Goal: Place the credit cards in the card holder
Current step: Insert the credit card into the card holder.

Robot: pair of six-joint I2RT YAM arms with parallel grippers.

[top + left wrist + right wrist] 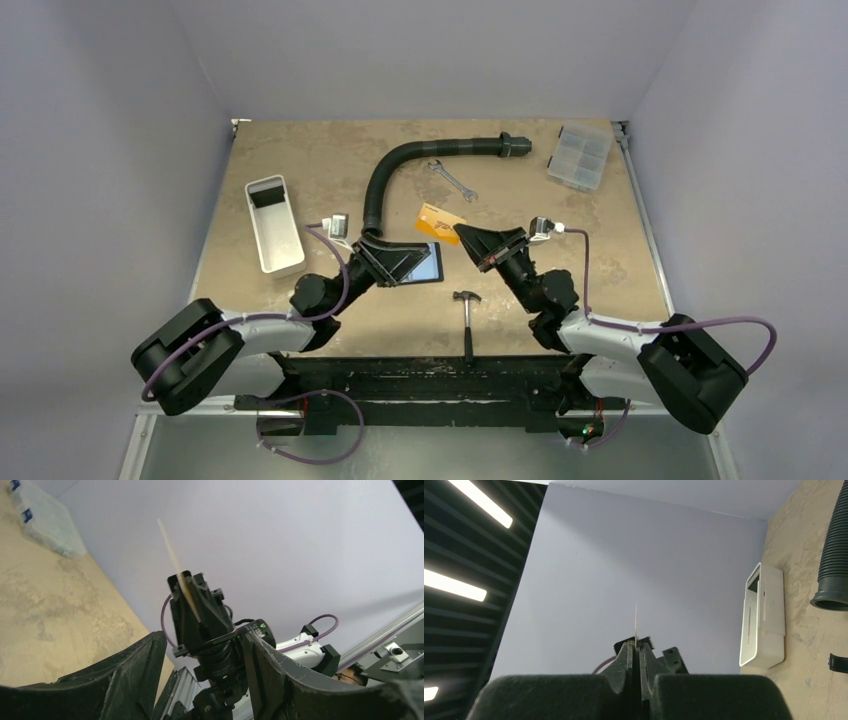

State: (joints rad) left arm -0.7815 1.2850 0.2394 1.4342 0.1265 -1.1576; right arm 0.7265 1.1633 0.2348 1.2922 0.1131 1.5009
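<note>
Right gripper [468, 237]: fingers [626, 662] pressed together on one short edge of an orange credit card [440, 218]; most of the card stuck out past the tips, probably so that the left gripper could take the free end.
Credit card: seen edge-on from the right wrist as a thin sliver [636, 622] rising between the pads; off the table, reaching from the right fingertips towards the left ones.
Left gripper [405, 263]: fingers [130, 680] apart; nothing showed between them in the wrist view, which looked straight through the gap at the right gripper and its card [175, 555].
Card holder [428, 263]: a dark flat case lying on the table just beyond the left fingertips and below the card's free end; the left fingers were well above it; they seemed placed to take the card.
Step in hand: holding the card out to the left gripper; the card was not yet in the holder.
Risk: a thin card pinched at one end could pivot or bow on meeting the left fingers.
</note>
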